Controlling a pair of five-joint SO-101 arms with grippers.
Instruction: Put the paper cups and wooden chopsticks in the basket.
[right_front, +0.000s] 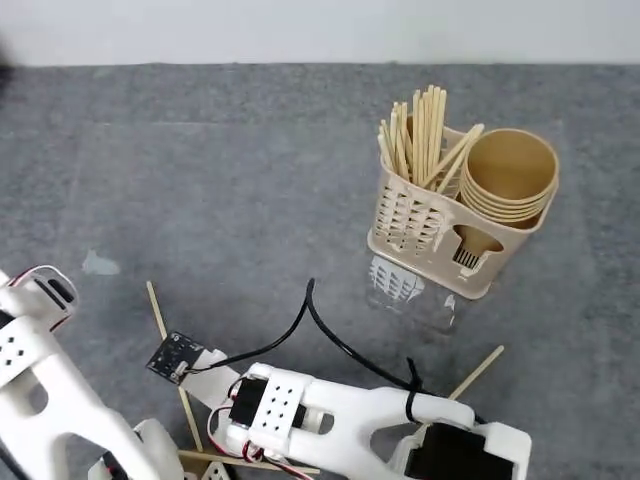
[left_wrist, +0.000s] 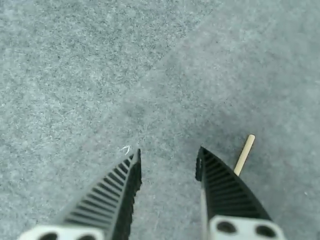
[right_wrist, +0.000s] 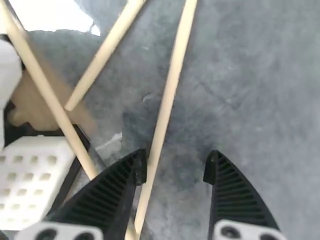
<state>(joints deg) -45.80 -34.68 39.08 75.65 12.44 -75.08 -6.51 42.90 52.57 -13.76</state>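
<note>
Locating basket (right_front: 420, 225) at 2 o'clock on grey mat (right_front: 200, 180), loaded with stacked paper cups (right_front: 510, 175) and bundled wooden chopsticks (right_front: 420, 130). Loose chopsticks (right_front: 165, 340) at 5 and 7 o'clock. Left gripper (left_wrist: 167, 160): fingers apart, nothing held, above mat. Right gripper (right_wrist: 175, 167): fingers apart, single chopstick (right_wrist: 167, 110) just beside one finger.

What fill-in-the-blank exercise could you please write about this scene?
1. The cups sit ____ the basket.
2. The right hand has its jaws ____.
3. The left hand holds ____.
4. The right wrist view shows ____ loose chopsticks.
Missing words: inside; open; nothing; three.
</note>
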